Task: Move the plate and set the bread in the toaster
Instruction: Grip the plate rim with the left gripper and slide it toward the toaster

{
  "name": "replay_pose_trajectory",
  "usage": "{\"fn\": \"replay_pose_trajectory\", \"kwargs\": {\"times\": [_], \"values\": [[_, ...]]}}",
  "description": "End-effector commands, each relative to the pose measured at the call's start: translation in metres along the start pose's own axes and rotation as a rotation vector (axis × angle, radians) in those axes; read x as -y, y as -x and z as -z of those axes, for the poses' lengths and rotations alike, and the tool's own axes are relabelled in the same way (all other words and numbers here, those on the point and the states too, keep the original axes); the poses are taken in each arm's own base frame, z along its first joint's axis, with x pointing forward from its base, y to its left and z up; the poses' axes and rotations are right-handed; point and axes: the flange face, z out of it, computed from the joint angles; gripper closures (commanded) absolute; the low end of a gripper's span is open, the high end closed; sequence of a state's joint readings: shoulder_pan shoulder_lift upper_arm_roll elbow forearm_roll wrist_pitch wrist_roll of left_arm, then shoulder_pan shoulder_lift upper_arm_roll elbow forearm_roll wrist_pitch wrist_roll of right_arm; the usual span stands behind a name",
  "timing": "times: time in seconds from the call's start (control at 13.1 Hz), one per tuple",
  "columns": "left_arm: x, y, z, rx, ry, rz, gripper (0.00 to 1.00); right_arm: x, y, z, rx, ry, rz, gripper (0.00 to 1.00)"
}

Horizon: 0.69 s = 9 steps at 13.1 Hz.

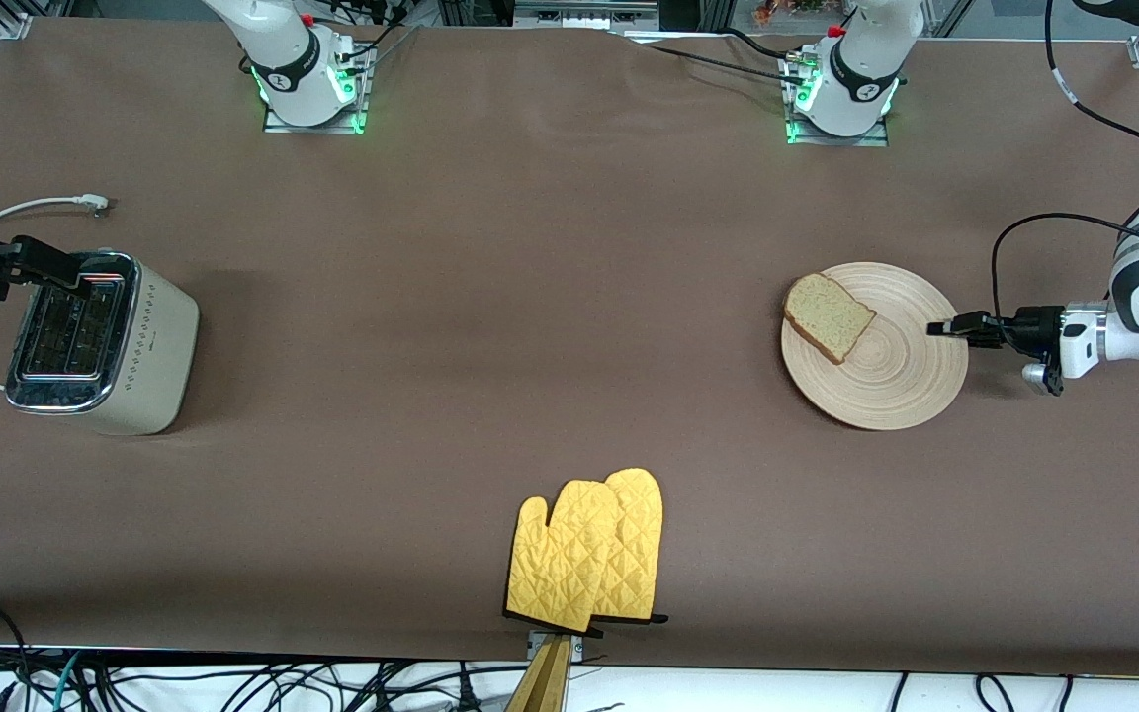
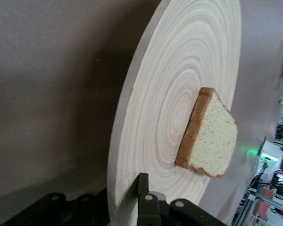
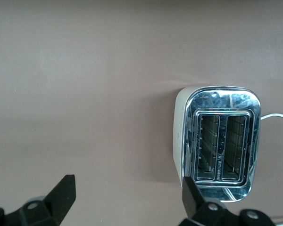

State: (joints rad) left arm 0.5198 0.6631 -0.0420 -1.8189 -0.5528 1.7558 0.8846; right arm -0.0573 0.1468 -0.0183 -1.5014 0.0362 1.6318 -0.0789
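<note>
1. My left end effector (image 1: 937,327) is clenched on the rim of the plate (image 1: 901,371), at the edge that faces the left arm's end of the bench (image 1: 530,297). In the left wrist view one finger (image 2: 142,188) lies across the top face of the plate (image 2: 179,94) and the rim runs into the jaws.

2. The plate sits on the bench toward the left arm's end. It looks like turned wood: stiff, fairly light, not fragile. Held at one point of the rim, I judge that it will want to sag or twist, so sliding or a low, level carry suits it better than a high lift.

3. The bread (image 1: 830,316) lies on the plate, off centre, on the part toward the right arm's end, its corner overhanging the rim. It is loose there. The bread (image 2: 210,134) looks soft and crumbly; any tilt or jerk of the plate could send it sliding off the smooth grooved wood.

4. For the bread itself I would pinch across its flat faces near the crust, gently, so it hangs edge-down for a slot.

5. My right end effector (image 1: 55,269) hovers over the toaster (image 1: 125,346), released, its fingers (image 3: 61,193) spread wide. The toaster (image 3: 221,141) stands at the right arm's end, both slots showing empty, cord trailing.

6. Yellow oven mitts (image 1: 589,554) lie nearer the front camera, untouched.
</note>
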Motion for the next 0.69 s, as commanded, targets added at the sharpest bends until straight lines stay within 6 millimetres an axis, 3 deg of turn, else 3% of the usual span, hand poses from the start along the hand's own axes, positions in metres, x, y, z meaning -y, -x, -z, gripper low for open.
{"fn": "replay_pose_trajectory", "kwargs": {"times": [0.0,0.61], "values": [[-0.006,-0.001,0.001,-0.013,0.078,-0.004,1.00,-0.002,0.001,0.004,-0.001,-0.018,-0.004,0.00],[-0.032,-0.013,-0.014,-0.051,0.254,0.004,1.00,-0.002,0.001,0.005,-0.003,-0.018,-0.005,0.00]]}}
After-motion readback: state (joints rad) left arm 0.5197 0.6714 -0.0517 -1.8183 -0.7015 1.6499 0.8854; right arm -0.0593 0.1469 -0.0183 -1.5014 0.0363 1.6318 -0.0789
